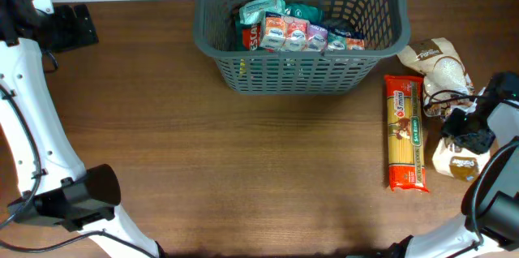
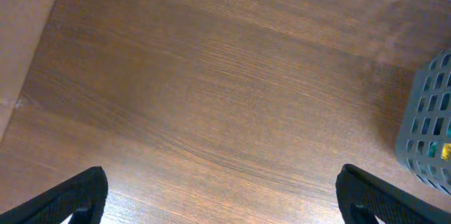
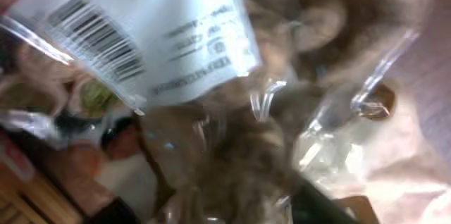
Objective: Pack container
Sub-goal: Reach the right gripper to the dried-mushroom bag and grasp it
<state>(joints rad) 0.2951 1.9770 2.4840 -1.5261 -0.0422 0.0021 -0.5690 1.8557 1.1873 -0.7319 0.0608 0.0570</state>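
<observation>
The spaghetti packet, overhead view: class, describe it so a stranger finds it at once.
Find the big dark grey basket at the far edge of the table. Right of it, on the bare wood, lies a long packet running from far to near. It is flat, narrow and bright red, unlike the pale, lumpy bags at its right side.

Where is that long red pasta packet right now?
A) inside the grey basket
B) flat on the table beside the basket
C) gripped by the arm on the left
B: the red packet lies flat on the table, just outside the basket, with no gripper holding it.
</observation>
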